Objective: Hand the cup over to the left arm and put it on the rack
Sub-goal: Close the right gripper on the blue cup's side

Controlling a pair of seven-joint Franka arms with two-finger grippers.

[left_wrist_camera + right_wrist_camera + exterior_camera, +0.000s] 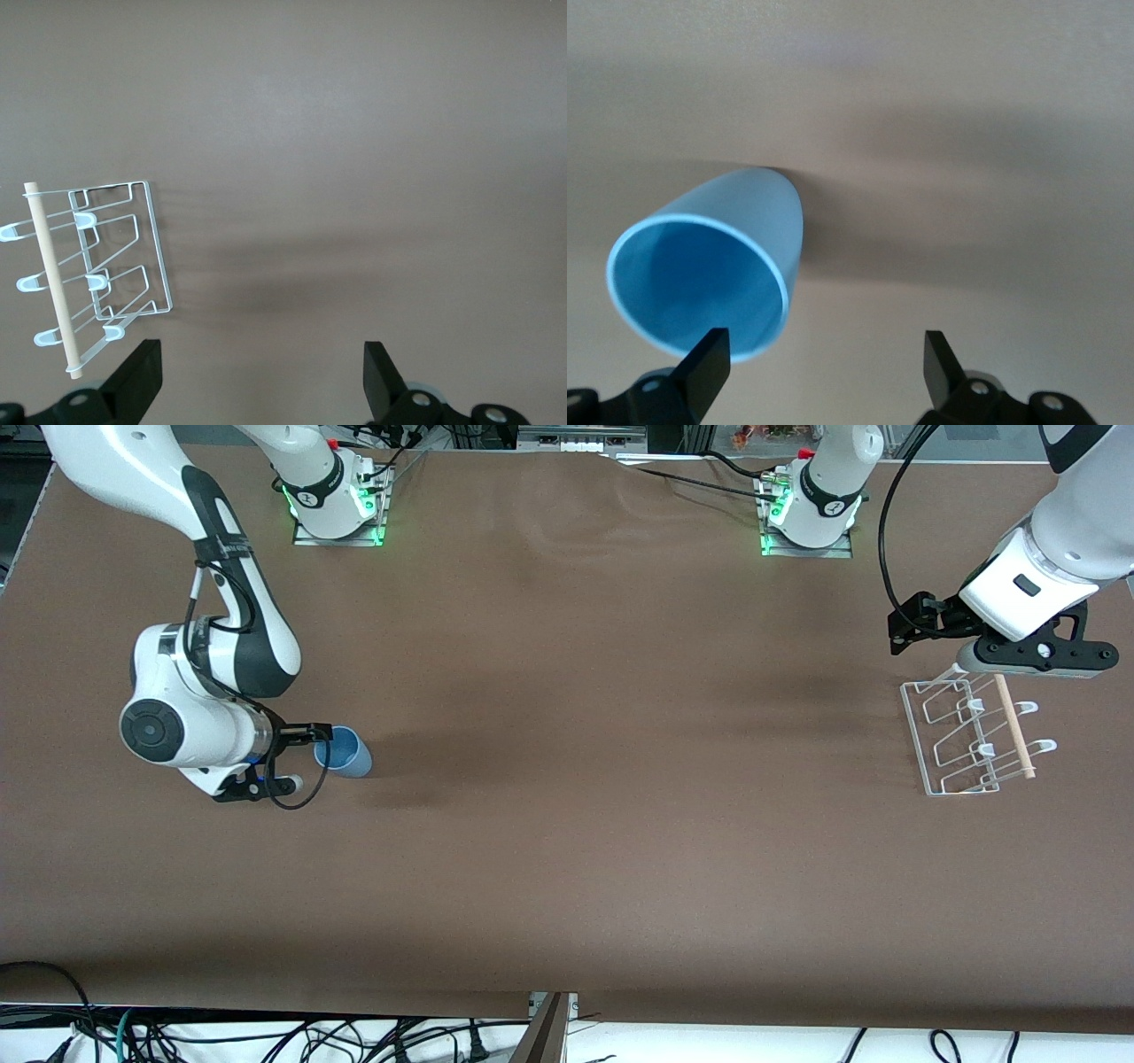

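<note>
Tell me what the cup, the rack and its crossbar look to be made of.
Cup: probably plastic; even light-blue colour, thin rim, soft sheen.
Rack: likely white-coated metal wire, thin and bent into loops; pale caps on the peg tips.
Crossbar: looks like bare pale wood, matte and round.

Even, diffuse light from above covers the brown bench (567, 824), which shows no glare. Broad soft shadows lie in dim bands across its middle, and a darker strip runs along its lowest edge in the front view. Green lamps glow at both arm bases. The front view is sharp. In the right wrist view the cup (709, 266) is slightly soft and casts a blurred shadow; the rack (106, 274) in the left wrist view is crisp.
</note>
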